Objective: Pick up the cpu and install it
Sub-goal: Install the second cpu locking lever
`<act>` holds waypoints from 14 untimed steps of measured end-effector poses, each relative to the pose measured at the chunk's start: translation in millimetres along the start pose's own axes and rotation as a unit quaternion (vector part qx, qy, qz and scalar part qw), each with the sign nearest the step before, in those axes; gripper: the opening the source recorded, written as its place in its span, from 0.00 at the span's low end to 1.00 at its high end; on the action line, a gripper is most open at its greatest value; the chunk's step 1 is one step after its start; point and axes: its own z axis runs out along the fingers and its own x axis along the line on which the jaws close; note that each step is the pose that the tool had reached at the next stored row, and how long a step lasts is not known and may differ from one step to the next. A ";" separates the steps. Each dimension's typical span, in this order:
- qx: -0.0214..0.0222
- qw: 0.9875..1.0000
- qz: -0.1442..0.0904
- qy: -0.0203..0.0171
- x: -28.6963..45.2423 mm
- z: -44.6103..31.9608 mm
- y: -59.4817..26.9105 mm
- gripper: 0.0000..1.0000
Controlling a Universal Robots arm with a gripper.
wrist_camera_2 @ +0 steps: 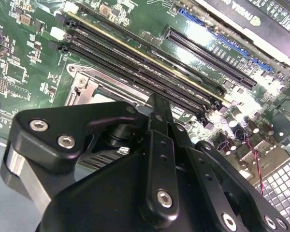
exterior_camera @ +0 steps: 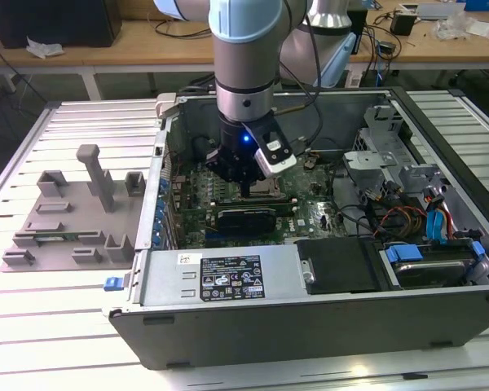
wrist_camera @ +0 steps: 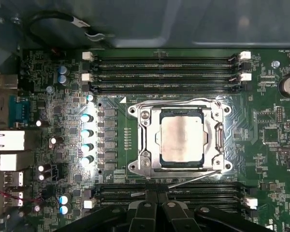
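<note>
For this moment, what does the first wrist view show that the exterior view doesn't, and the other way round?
First wrist view alone: the cpu lying flat inside the metal-framed socket, with memory slots on two sides. Exterior view alone: the grey fixture tray beside the case at the exterior view's left, the power supply and the drive cables. Both: the green motherboard and the gripper above it.

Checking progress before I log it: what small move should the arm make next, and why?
Probably move the gripper slightly down to work the socket's still-loose lever, since the cpu already lies flat inside the socket, apart from the gripper.
</note>
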 end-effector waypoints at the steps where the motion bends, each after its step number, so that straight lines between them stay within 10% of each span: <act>1: 0.000 1.000 0.000 0.000 0.0 0.0 0.1 0.11; 7: -0.001 1.000 0.000 0.000 0.4 0.2 -0.1 0.11; 14: -0.012 1.000 0.000 -0.001 5.6 3.5 -1.7 0.11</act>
